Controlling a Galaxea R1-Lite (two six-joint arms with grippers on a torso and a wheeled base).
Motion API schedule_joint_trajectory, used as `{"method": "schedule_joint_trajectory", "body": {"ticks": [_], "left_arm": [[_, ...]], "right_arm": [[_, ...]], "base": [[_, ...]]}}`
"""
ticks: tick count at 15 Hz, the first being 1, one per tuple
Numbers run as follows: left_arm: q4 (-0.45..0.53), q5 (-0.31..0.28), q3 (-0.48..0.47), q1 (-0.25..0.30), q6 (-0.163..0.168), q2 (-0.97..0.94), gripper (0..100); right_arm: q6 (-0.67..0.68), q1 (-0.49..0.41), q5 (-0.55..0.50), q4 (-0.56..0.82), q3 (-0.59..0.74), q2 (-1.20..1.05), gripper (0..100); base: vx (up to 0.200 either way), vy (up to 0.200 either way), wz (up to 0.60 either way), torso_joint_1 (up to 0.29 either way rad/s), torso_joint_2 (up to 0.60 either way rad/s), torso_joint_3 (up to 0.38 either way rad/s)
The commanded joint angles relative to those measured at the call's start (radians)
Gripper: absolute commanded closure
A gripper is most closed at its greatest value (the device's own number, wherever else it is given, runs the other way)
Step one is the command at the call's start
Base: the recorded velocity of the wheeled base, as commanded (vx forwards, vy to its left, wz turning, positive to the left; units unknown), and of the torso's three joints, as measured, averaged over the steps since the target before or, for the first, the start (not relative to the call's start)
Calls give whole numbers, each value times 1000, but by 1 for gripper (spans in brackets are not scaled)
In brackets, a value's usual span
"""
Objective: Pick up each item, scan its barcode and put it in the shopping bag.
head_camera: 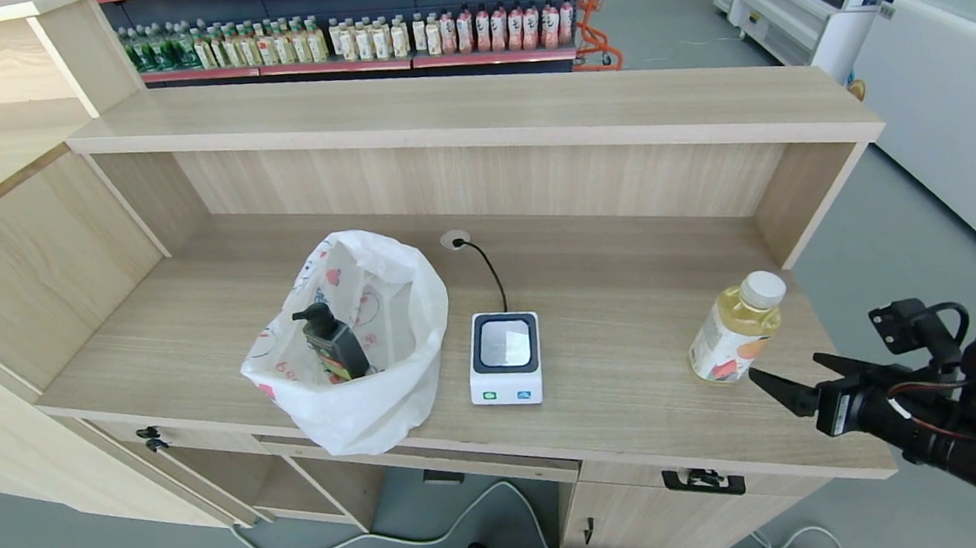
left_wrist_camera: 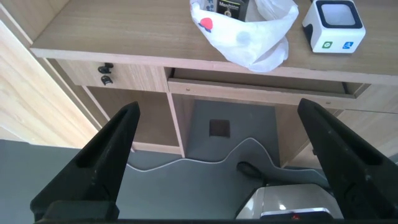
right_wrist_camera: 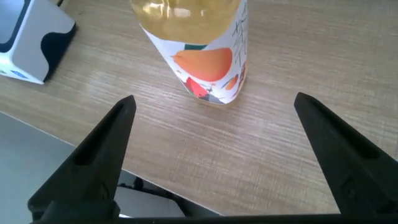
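Hangs open and empty off the bench's front right corner: right end effector [head_camera: 785, 370]. Faces the bottle [head_camera: 736, 328] straight ahead, near but not touching; stands upright on the bench [head_camera: 612, 299], long axis vertical. Finds the left end effector [left_wrist_camera: 217, 112] open too, raised above the bench top's height — clearly farther off. Beyond, leftward: scanner [head_camera: 505, 355], then bag [head_camera: 390, 351] half-hiding a pump bottle [head_camera: 332, 338]. Cannot make out a barcode on the bottle.

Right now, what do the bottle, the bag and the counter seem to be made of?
Bottle: likely clear plastic, glossy; the yellow liquid shows through.
Bag: thin white plastic film, crinkled, slightly translucent.
Counter: matte wood-look board with grain lines, perhaps laminate.
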Motion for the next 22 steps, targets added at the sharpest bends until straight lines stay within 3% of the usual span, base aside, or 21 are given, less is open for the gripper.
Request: {"method": "schedule_joint_trajectory", "body": {"ticks": [1,5,12,22], "left_arm": [[1,-1,0,0,0,0,0],[1,-1,0,0,0,0,0],[1,-1,0,0,-2,1,0],[1,1,0,0,0,0,0]], "right_arm": [[5,31,-3,-1,-65,54,0],[22,85,-12,-1,-160,93,0],[30,192,-161,-1,-253,165,0],[11,193,-147,-1,-410,238,0]], "base": [[0,0,0,0,0,0],[0,0,0,0,0,0],[0,0,0,0,0,0],[0,0,0,0,0,0]]}}
